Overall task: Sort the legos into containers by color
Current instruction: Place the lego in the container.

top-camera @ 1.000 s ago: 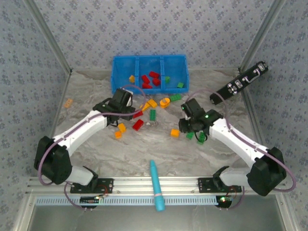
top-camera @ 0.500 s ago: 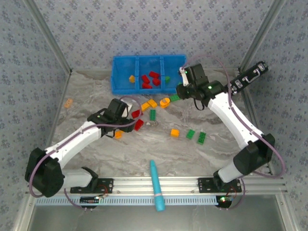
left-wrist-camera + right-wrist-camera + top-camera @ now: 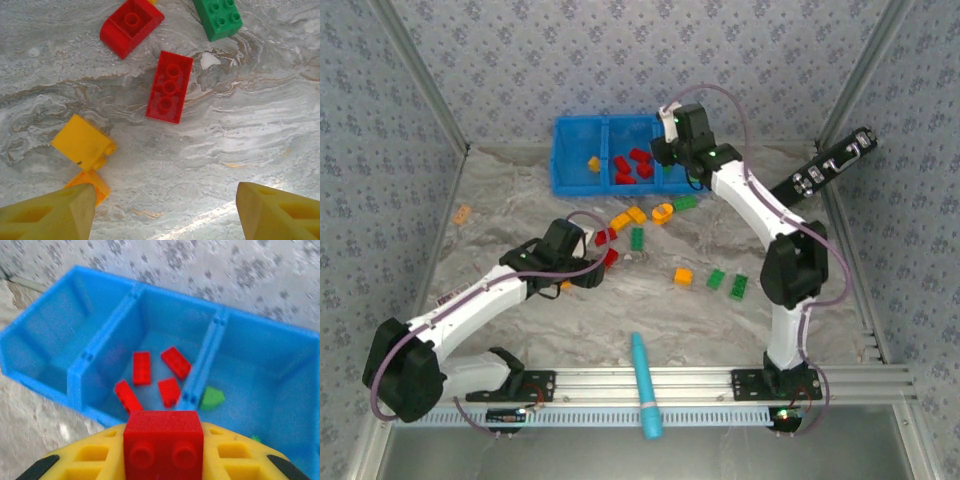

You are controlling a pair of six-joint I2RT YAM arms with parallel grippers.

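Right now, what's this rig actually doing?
Sorting Lego bricks by color. The right gripper is shut on a red brick, held over the blue bin and facing its middle compartment, where four red bricks already lie. The left gripper is open and empty above the table, over a loose red brick and a yellow brick. Green bricks also lie unsorted.

Overhead rear view, right wrist facing containers (image 3: 30,367)
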